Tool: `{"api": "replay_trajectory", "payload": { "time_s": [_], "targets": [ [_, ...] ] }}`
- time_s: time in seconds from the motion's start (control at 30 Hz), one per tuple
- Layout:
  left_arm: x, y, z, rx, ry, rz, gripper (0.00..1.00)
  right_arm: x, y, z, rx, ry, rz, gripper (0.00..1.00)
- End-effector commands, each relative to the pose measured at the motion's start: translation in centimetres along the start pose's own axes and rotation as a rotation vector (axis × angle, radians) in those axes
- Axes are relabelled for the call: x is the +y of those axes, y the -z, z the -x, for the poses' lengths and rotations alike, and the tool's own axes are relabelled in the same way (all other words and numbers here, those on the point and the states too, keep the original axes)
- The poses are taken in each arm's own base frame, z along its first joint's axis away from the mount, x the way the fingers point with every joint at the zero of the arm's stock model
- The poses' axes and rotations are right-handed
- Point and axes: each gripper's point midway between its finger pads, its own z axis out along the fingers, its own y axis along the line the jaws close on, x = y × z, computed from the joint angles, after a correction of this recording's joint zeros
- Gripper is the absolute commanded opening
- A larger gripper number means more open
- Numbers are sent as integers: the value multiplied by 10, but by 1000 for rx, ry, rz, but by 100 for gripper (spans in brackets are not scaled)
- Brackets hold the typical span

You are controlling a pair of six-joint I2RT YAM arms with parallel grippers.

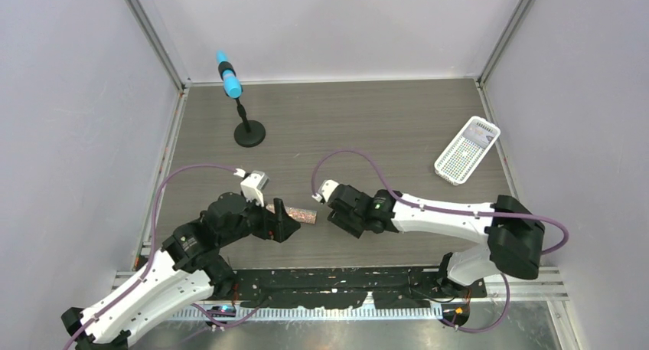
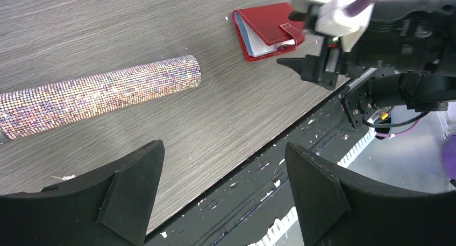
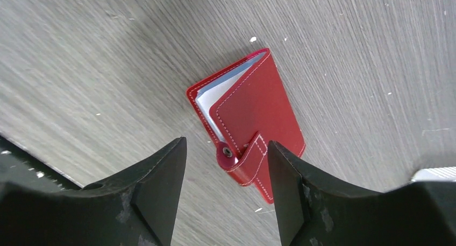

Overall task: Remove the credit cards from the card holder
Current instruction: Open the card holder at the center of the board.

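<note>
Card holder (image 3: 253, 117): small red folding wallet with white stitching, folded over and lying flat on the grey wood-grain worktop (image 1: 344, 120), close to its near edge and about midway along. Pale leaves show between the covers.
Right pincer (image 3: 226, 149): spread wide over the wallet's strap end, gripping nothing.
Left pincer (image 2: 223, 149): spread wide and empty, above the near edge.
Glittery pink-brown tube (image 2: 102, 95): lying flat to the left of the wallet, apart from it.

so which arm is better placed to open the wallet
Right. The right gripper, open, hangs just above the closed wallet, strap between its jaws. The left gripper is open too, but nearer the glitter tube.
</note>
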Motion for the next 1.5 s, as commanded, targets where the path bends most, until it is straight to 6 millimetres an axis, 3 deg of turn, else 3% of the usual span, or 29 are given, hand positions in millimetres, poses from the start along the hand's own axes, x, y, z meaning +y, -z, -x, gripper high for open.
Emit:
{"api": "replay_trajectory", "payload": {
  "time_s": [0.0,0.13,0.2,0.3,0.37,0.4,0.57,0.7,0.83,0.97,1.07,1.2,1.3,1.47],
  "targets": [
    [-3,4,8,-31,-8,-5,86,-18,-5,13,10,82,-105,64],
    [-2,2,8,-28,-9,-1,86,-21,-18,8,61,82,-158,60],
    [-2,1,7,-22,-6,2,86,-20,-24,5,81,67,-171,50],
    [0,0,5,-14,-3,7,86,-20,-26,7,90,22,-187,21],
    [0,0,4,-14,-3,8,86,-18,-23,10,89,-30,-185,8],
    [0,0,4,-15,-3,7,86,-17,-20,11,88,-66,-182,7],
    [-1,0,6,-14,-5,7,86,3,-1,35,5,-242,-24,5],
    [0,-3,5,-3,0,14,86,7,3,34,-27,-475,132,5],
    [-3,-6,2,17,9,5,85,-10,-4,14,-36,-682,230,5],
    [-3,-9,2,15,19,6,84,-41,-24,-18,-2,-813,190,7],
    [-4,-13,2,36,26,12,83,-52,-39,-43,70,-842,125,8],
    [-13,-19,-1,86,19,-5,82,-57,-50,-55,86,-909,148,7],
    [-18,-23,-1,105,2,-7,82,-56,-45,-43,46,-942,200,5],
    [-21,-28,-1,107,0,-7,82,-43,-6,7,-170,-1065,403,5]
  ]
}}
